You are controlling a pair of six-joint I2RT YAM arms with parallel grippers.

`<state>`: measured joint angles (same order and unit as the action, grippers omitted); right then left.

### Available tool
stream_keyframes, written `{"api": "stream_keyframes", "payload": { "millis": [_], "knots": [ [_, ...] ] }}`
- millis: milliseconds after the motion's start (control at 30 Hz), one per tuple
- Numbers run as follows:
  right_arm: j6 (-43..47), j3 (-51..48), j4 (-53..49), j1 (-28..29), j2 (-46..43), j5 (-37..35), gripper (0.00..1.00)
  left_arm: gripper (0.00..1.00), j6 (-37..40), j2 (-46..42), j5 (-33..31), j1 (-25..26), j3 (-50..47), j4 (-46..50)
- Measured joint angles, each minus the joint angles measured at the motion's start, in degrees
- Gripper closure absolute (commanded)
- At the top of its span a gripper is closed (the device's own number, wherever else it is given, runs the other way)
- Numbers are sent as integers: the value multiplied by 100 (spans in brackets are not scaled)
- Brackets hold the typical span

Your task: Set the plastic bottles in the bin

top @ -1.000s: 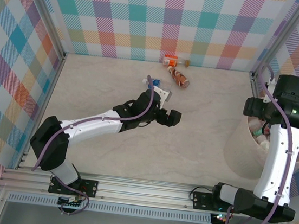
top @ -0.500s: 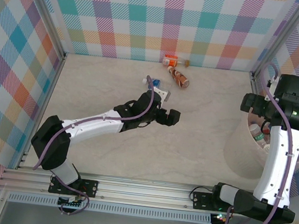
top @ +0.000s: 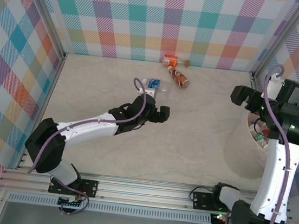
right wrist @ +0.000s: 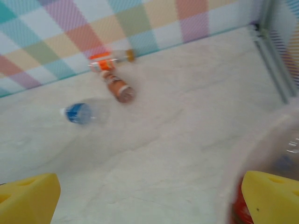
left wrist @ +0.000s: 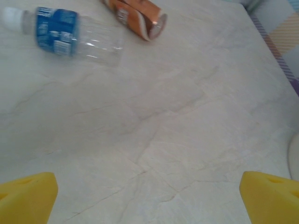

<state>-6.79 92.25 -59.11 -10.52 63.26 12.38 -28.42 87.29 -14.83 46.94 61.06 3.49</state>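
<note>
The blue-labelled bottle (left wrist: 70,39) lies on the surface (left wrist: 187,116) in the upper left of the left wrist view, ahead and leftward of the left end effector (left wrist: 149,196), whose jaws stand wide apart and empty. Its long axis runs across the frame, white cap to the left; the body is clear. The right end effector (right wrist: 149,200), likewise spread and empty, hovers by the bin (top: 240,150), so the left arm is nearer.
</note>
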Motion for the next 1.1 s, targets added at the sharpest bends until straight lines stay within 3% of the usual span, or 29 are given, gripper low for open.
{"api": "stream_keyframes", "payload": {
  "millis": [200, 500, 867, 1100],
  "knots": [
    [-354, -79, 555, 415, 42, 732, 0, 0, -450, -260, -328, -291, -240, 92],
    [-479, -72, 1174, 1928, 671, 896, 0, 0, -1047, -337, -846, -442, -286, 549],
    [-564, -74, 1993, 2767, 2507, 151, 0, 0, -1589, -590, -1224, -704, -590, 1016],
    [85, 170, 2396, 3056, 4133, 192, 0, 0, -1950, -695, -1335, -866, -826, 1261]
  ]
}}
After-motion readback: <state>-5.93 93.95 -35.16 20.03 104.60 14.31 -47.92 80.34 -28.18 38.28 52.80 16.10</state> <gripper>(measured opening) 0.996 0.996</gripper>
